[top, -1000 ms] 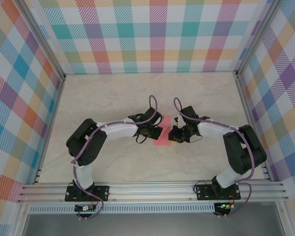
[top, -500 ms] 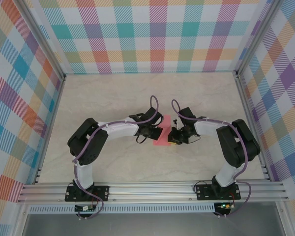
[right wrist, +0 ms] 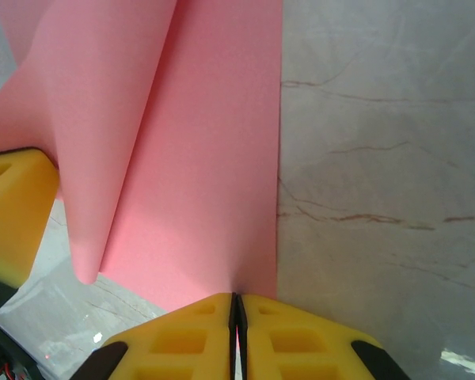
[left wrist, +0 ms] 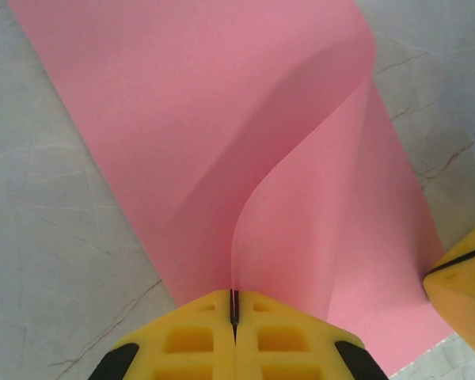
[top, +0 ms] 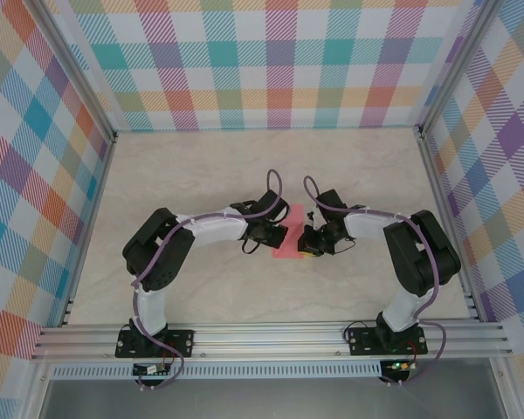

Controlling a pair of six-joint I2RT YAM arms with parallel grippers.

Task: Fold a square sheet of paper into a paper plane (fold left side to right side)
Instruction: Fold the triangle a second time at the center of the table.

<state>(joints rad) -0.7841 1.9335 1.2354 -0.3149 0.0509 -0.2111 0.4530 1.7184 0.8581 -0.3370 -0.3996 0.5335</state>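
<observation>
The square sheet of paper (top: 288, 250) lies on the table's middle, salmon pink, between both grippers. In the left wrist view the sheet (left wrist: 182, 103) has its left side lifted and curled over in a soft bend, uncreased. My left gripper (left wrist: 233, 310) is shut on that lifted edge, its yellow fingers pressed together. My right gripper (right wrist: 237, 305) is slightly open at the sheet's (right wrist: 214, 174) flat right edge, at the table. From above, the left gripper (top: 273, 237) and right gripper (top: 306, 242) stand close, facing each other. No paper plane shape shows.
The marble-patterned table (top: 201, 175) is bare around the sheet. Checked walls and aluminium frame rails (top: 271, 336) enclose the workspace. The other gripper's yellow finger (left wrist: 463, 277) shows at the right of the left wrist view, very near the paper.
The right arm has lowered slightly toward the sheet, mostly in the first half second. The left arm has barely shifted.
</observation>
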